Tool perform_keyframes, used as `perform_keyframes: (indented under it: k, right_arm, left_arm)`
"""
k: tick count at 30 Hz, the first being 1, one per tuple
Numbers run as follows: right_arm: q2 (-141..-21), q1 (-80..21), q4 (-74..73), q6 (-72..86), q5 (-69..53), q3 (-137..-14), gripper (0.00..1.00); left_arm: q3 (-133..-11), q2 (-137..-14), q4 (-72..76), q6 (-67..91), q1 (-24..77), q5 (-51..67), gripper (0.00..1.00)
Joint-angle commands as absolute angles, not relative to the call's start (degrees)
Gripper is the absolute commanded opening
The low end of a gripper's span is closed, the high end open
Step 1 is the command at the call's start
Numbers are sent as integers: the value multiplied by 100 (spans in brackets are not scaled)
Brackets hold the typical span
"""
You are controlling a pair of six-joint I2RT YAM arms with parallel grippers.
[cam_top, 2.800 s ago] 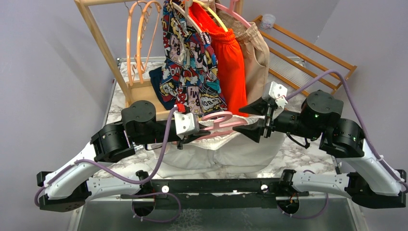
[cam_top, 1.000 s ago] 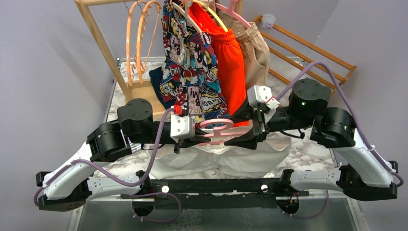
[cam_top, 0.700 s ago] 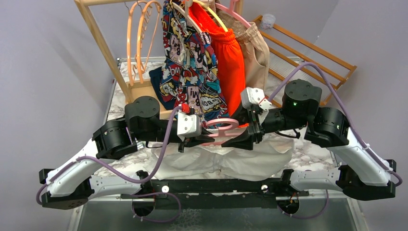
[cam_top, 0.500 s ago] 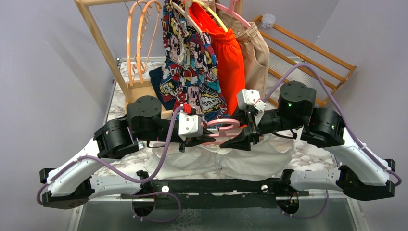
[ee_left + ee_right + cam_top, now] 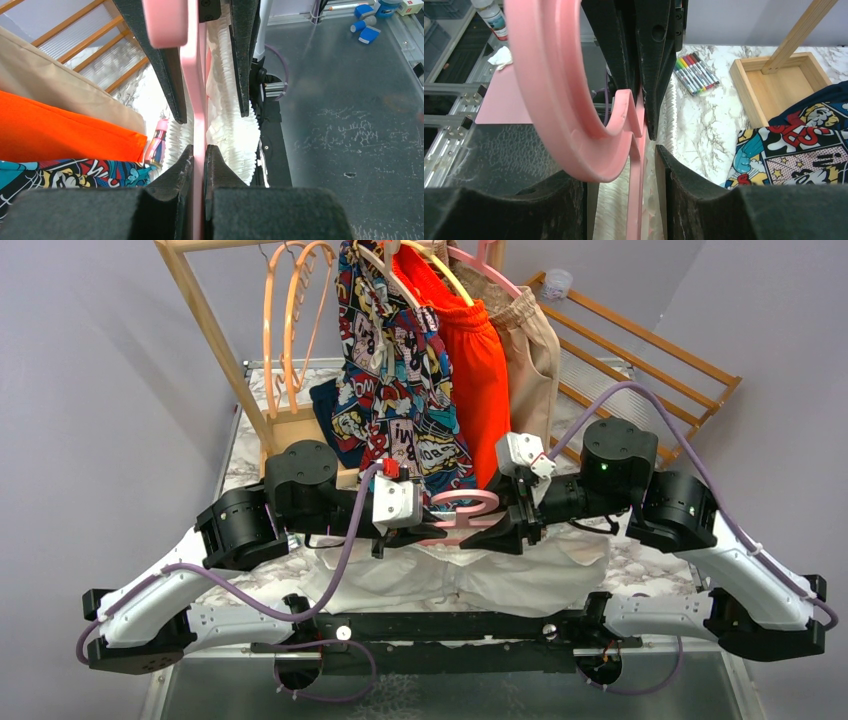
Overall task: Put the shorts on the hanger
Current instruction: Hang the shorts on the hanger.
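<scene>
The left gripper (image 5: 199, 152) is clenched on the hanger (image 5: 195, 100) close by the shorts (image 5: 520, 575), while the right gripper (image 5: 620, 165) straddles it, jaws apart (a gap shows).

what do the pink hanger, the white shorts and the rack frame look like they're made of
The hanger looks like moulded plastic: even light pink, smooth, with a soft sheen and rounded edges. The shorts are soft white fabric, matte, with a finely gathered waistband; woven or knit I cannot tell. The rack looks like pale unpainted wood, in straight square bars.
</scene>
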State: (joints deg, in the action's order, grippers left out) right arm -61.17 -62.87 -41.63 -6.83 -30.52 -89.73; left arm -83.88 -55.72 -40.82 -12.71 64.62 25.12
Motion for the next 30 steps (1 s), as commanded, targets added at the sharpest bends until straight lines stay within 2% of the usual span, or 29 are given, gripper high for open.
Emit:
perform_keyframes:
  k: [1,7,11,14,16,17,18,26,27,29,30]
  right_arm:
    - [-5995,-6256,-4059,-623,-2914,-8846,45]
    - [-6053,-6261,-3944,-593,-2948,-8848,40]
    - [-6138,-6263,-3907,-565,-2998,-8898,25]
    - [-6208,-6261,-3961,-569,-3014,-8916,20]
    - [-6230,-6265,-3989,-566,-2994,-8912,11]
    - [-6242,-6266,-3998,-561,-2991,-8917,3]
    - [-6247,-6260,-3992,-555,-2994,-8915,1]
    - [-6202,-6264,-3843,-487,-2750,-8870,1]
    - [-6141,-6260,-3754,-445,-2649,-8834,1]
    - [-6041,-6254,-3637,-391,-2400,-8843,1]
    - [-6025,-6263,-3635,-380,-2286,-8891,1]
  left_arm:
    - [-8402,-5418,-3650,-1262,6469,2678,0]
    - [-8454,-5455,-3640,-1255,6469,2725,0]
    - [-8439,-5450,-3639,-1249,6463,2729,0]
    - [-8422,-5435,-3640,-1243,6469,2708,0]
    - [-8420,-5420,-3643,-1254,6466,2687,0]
    - [-8420,-5418,-3639,-1255,6471,2669,0]
    - [-8416,-5408,-3639,-1259,6471,2664,0]
    - [-8386,-5401,-3635,-1310,6465,2546,0]
    - [-8385,-5393,-3636,-1302,6465,2461,4]
    - [-8358,-5332,-3635,-1305,6468,2274,49]
    - [-8355,-5289,-3635,-1296,6469,2153,66]
